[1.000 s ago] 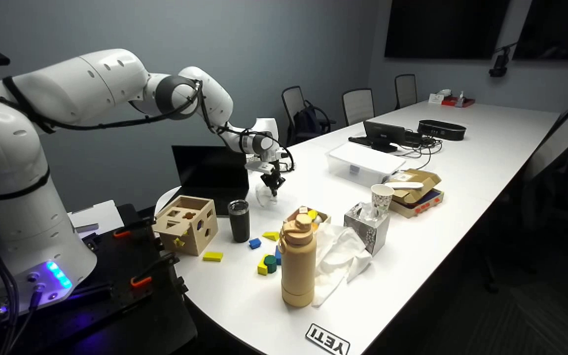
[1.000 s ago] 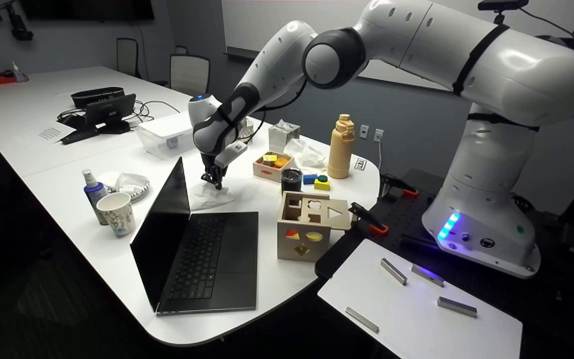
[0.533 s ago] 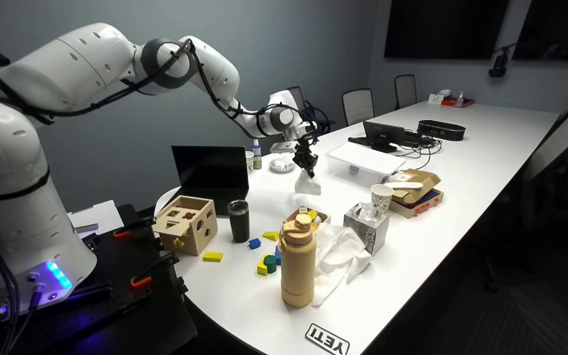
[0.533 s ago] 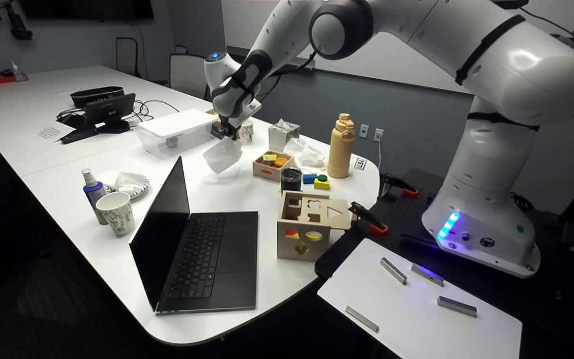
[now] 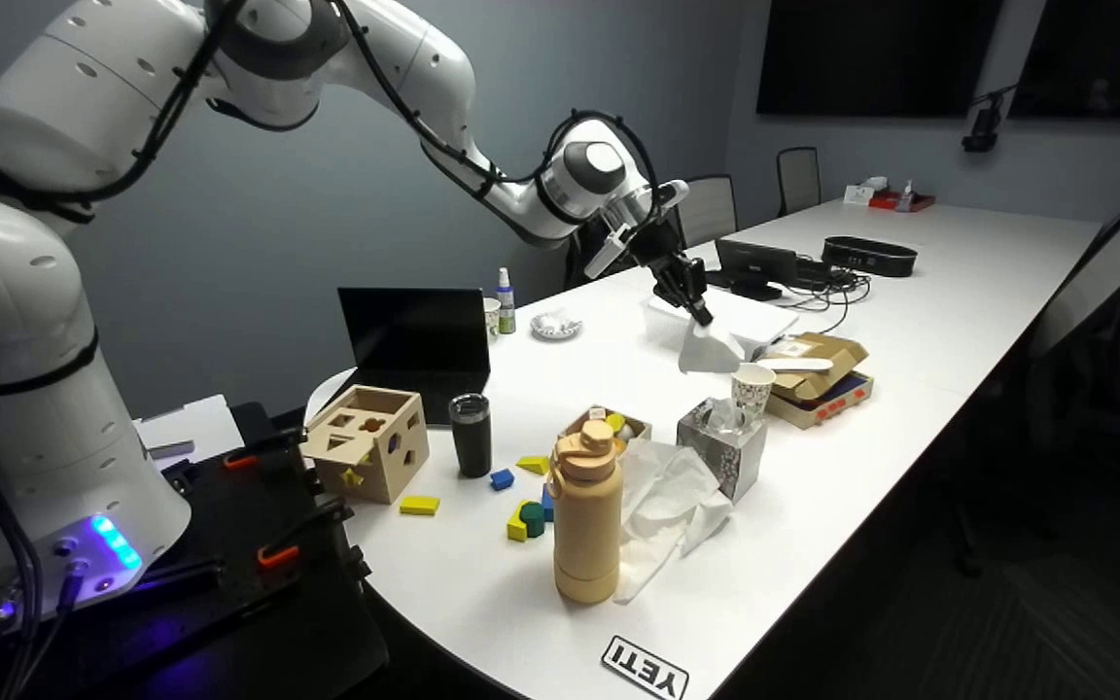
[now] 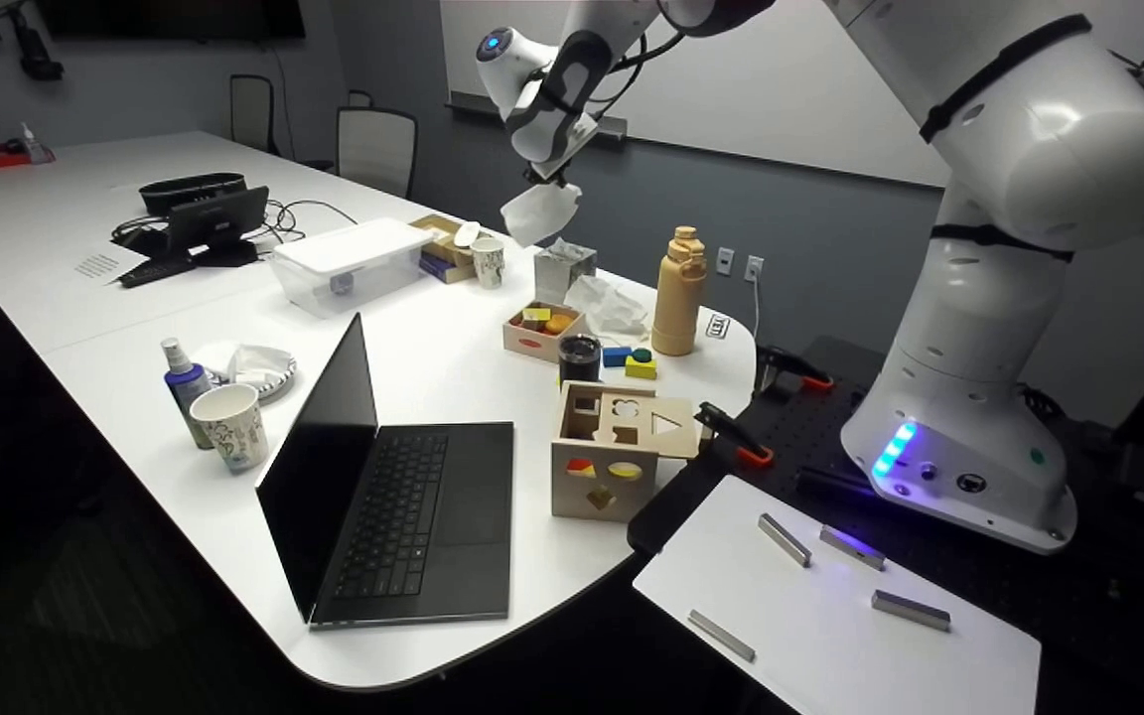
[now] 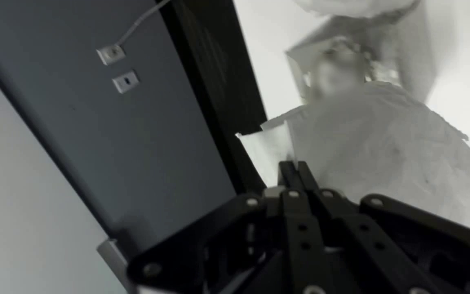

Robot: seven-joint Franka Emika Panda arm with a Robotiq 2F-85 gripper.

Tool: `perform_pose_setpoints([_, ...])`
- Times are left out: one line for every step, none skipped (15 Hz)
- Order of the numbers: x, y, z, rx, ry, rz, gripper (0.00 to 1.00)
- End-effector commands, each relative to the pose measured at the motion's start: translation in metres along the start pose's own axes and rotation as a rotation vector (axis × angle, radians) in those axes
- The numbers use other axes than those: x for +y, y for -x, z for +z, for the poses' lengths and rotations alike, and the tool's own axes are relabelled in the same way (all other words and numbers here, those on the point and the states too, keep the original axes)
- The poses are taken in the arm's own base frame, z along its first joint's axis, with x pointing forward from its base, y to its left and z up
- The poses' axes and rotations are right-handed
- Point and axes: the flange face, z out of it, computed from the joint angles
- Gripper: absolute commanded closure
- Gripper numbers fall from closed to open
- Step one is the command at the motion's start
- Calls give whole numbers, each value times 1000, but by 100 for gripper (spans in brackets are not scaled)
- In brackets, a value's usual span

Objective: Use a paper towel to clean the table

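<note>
My gripper (image 5: 703,316) is shut on a thin white paper towel (image 5: 711,350). The towel hangs below the fingertips, raised above the white glossy table (image 5: 764,574), near the clear lidded bin and the paper cup in this view. In an exterior view the gripper (image 6: 544,179) holds the towel (image 6: 540,214) above and behind the tissue box, with the table (image 6: 453,387) below. In the wrist view the closed fingertips (image 7: 288,171) pinch the towel (image 7: 390,151), which spreads to the right and covers part of the view. The tissue box is partly hidden behind it.
A silver tissue box (image 5: 740,462), crumpled white paper (image 5: 672,506), tan bottle (image 5: 587,525), black tumbler (image 5: 472,437), wooden shape box (image 5: 395,457) and small blocks stand at the near end. A laptop (image 6: 443,526), spray bottle (image 6: 185,382) and plate (image 6: 284,372) stand opposite. The clear bin (image 6: 354,263) is behind.
The gripper has lifted the towel off the tabletop beside the laptop and carried it up and across, past the clear bin toward the tissue box and paper cup side. The other objects stay put.
</note>
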Motion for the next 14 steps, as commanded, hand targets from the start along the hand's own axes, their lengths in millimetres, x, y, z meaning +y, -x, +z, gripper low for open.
perform_pose_setpoints([45,40,1,-157,122,23,100])
perform_pose_setpoints([50,51,6,-215,135,0,100])
perform_pose_setpoints([52,61,9,-259,144,-16,100])
perform_pose_setpoints([50,69,12,-290,142,-29,100])
perform_pose_setpoints([46,76,14,-312,140,-41,100])
perform_pose_setpoints([39,82,18,-329,144,-54,100])
perform_pose_setpoints([32,87,21,-340,144,-61,100])
perform_pose_setpoints([25,90,24,-319,145,-67,100])
perform_pose_setpoints([20,93,27,-314,152,-68,100])
perform_pose_setpoints([16,95,30,-313,165,-65,100])
perform_pose_setpoints([14,98,33,-324,172,-64,100])
perform_pose_setpoints([13,101,36,-331,182,-62,100])
perform_pose_setpoints([14,103,40,-340,196,-59,100])
perform_pose_setpoints([15,105,44,-351,202,-61,100])
